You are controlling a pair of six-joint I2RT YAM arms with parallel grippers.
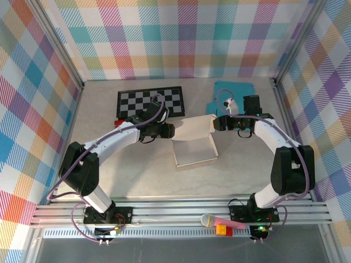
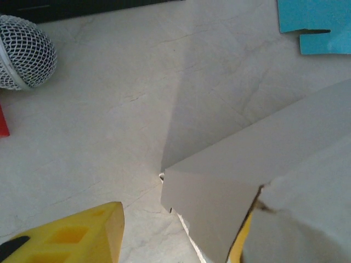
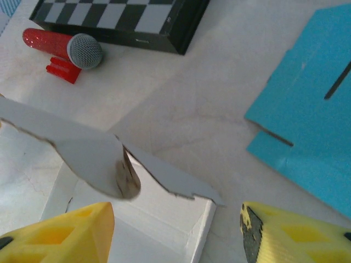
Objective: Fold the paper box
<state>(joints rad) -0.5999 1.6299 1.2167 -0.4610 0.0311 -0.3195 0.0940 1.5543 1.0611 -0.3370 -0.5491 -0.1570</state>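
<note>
Lying leftmost: mic (image 1: 118, 121), red-handled, by the board's near-left corner and just beside the left arm; no part in the fold, I'd say.
Board (image 1: 151, 102): chequered, flat toward the desk's (image 1: 109, 170) far edge, left of middle, apart from the box.
Left gripper (image 1: 169, 130): released; its jaws straddle the flap's left end, and the one finger (image 2: 82, 235) I can see stands off the card. It looks placed there to steady or pinch that end.
Box (image 1: 193, 149): pale card tray at mid-desk, open side up, between the two grippers.
Flap (image 1: 193, 127): rises from the tray's far wall, tilted rather than flat; a gripper at each end, likely so it swings over evenly.
Right gripper (image 1: 218, 123): released too; fingers wide apart by the flap's right end and the tray's far-right corner, nothing pinched.
Teal sheet (image 1: 233, 96): another flat blank toward the far-right corner, just behind the right gripper; a spare, by the look.
Stage: partway, my guess; flap not yet down.
</note>
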